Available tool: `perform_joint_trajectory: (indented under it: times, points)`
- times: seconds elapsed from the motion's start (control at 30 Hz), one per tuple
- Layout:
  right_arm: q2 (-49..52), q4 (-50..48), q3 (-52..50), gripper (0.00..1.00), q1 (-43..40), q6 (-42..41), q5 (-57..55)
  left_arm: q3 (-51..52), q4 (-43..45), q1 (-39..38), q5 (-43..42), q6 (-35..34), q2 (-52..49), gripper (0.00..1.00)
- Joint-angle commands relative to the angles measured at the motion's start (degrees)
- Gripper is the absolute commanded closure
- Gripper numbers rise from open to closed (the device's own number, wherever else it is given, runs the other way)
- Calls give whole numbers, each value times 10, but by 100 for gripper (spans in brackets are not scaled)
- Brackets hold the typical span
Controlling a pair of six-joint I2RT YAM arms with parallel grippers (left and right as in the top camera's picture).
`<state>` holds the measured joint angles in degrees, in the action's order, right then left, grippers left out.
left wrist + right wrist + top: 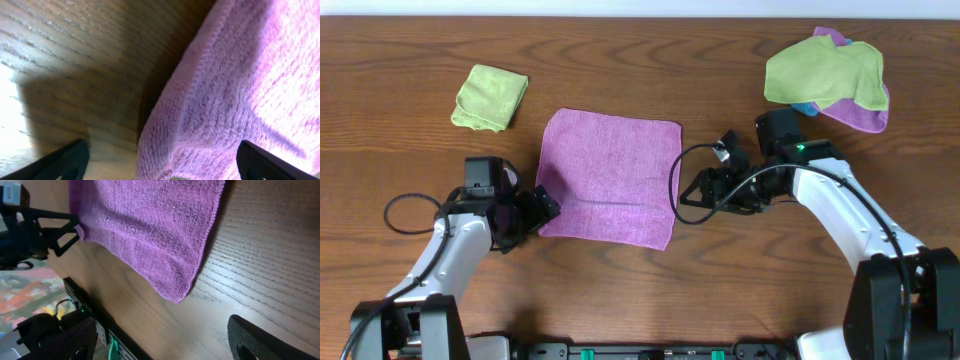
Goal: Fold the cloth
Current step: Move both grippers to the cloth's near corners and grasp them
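Left gripper sits low at the near left corner of the purple cloth with its jaws spread wide. In its wrist view the two dark fingertips stand at opposite sides of the frame. The thick hem of the cloth lies between them, unclamped, and casts a dark shadow on the wood beside it. Right gripper is on the opposite side, just beside the cloth's near right corner, and is likewise wide open. Its wrist view shows the fingers well apart with bare wood between them, and the pointed corner of the cloth lies just ahead of the gap, untouched. The cloth is spread flat in a single layer in the middle of the wooden table; it is roughly square, with a faint crease running across its near part. Well apart from it, toward the far left, lies a small green cloth folded into a square. At the far right is a loose pile of cloths: a green one on top, a purple one beneath, and a bit of blue showing at the edge.
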<state>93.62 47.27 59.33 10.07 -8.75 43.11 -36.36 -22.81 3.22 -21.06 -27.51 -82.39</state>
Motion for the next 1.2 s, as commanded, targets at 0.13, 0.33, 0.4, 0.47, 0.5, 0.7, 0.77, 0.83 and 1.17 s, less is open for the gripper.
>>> perform_joint_trajectory:
  times: [0.13,0.33,0.4,0.47,0.5,0.7,0.77,0.83,1.17]
  points:
    - [-12,1,-2,17,1,-6,20,16,34,2,1,-28,0,30]
    - [-12,8,-2,17,1,-6,19,16,41,2,2,-30,-1,86]
    - [-12,7,-3,17,1,-4,17,16,39,2,0,-30,-1,94]
    - [-12,7,-8,17,2,-4,9,16,37,2,-7,-29,-1,94]
    - [-12,7,-11,16,1,-4,5,16,36,2,-13,-29,-1,94]
    - [-12,-40,-73,16,2,-24,3,16,28,2,-48,-27,-1,94]
    - [-12,-70,-99,17,2,-40,9,16,22,2,-56,-27,-1,94]
    - [-12,-101,-126,19,2,-60,16,16,15,1,-61,-27,-1,94]
    - [-12,-198,-185,25,56,-132,36,16,2,1,-102,-25,-1,94]
